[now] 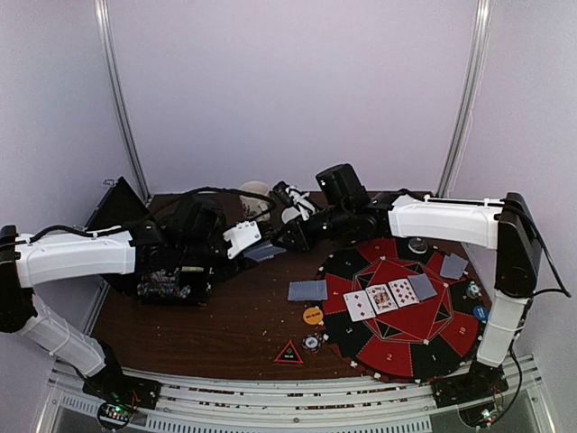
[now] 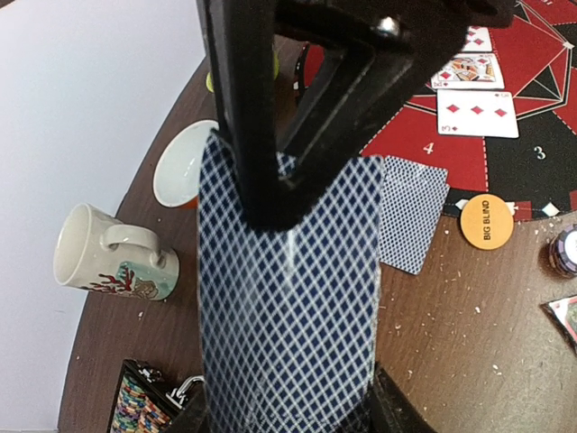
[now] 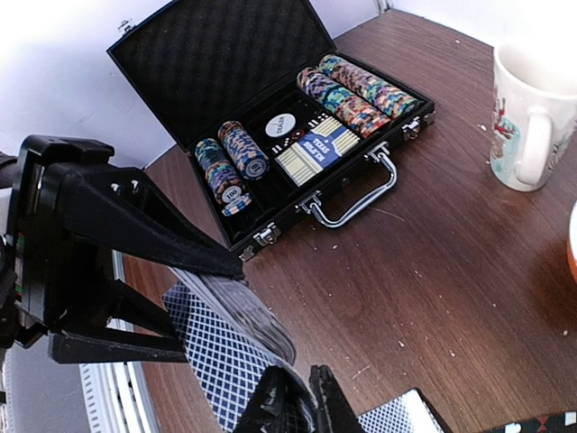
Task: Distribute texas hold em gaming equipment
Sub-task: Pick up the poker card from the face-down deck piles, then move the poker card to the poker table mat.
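Gripping the card deck point(image 3: 248, 320) in my left jaws while my right jaws pinch its top card point(image 2: 288, 298); extra cards could drag along and spill onto the table point(image 3: 433, 271).

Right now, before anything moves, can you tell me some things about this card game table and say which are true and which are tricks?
1. The left end effector holds a stack of blue diamond-backed playing cards. True.
2. The black hard case with the poker chips is shut. False: its lid stands open and the rows of chips show.
3. The round orange disc says BIG BLIND. True.
4. Five cards lie face up on the round red-and-black mat. False: only three face-up cards are there, with face-down ones beside them.
5. The cream mug sits inside the case. False: it stands on the brown wooden table, outside the case.
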{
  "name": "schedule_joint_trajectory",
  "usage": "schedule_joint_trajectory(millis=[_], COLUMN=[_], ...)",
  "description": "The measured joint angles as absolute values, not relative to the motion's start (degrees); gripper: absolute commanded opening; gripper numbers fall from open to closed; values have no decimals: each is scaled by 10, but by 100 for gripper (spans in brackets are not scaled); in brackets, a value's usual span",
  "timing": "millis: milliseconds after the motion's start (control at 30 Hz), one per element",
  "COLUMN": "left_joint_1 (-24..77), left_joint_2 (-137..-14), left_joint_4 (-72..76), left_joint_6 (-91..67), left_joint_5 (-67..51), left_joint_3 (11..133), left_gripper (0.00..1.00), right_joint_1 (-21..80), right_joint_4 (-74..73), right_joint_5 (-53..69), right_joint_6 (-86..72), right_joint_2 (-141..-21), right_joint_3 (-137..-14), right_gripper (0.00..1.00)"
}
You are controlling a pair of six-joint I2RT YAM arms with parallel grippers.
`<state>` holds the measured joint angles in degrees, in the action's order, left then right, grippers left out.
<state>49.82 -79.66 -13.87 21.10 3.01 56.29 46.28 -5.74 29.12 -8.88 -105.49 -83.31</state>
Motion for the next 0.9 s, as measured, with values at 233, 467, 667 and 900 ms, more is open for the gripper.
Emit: schedule_joint_trajectory(millis=[233, 467, 667, 900], left_joint_1=[498, 498, 499, 499], left_joint_2=[-797, -797, -797, -797], left_joint_4=[-137, -137, -137, -138], left_joint_6=[211, 211, 211, 211], left_joint_5=[30, 29, 27, 27], left_joint_3=[563, 563, 563, 563], left_gripper=[44, 44, 44, 44], right_joint_1=[457, 426, 327, 87], right_joint_4=[-96, -129, -86, -42], right_joint_5=[277, 275, 279, 195], right_joint_6=[-68, -62, -125, -322], right_joint_2=[-1034, -994, -879, -681], right_joint_3=[-833, -831, -733, -464], right_gripper=[0, 0, 0, 0])
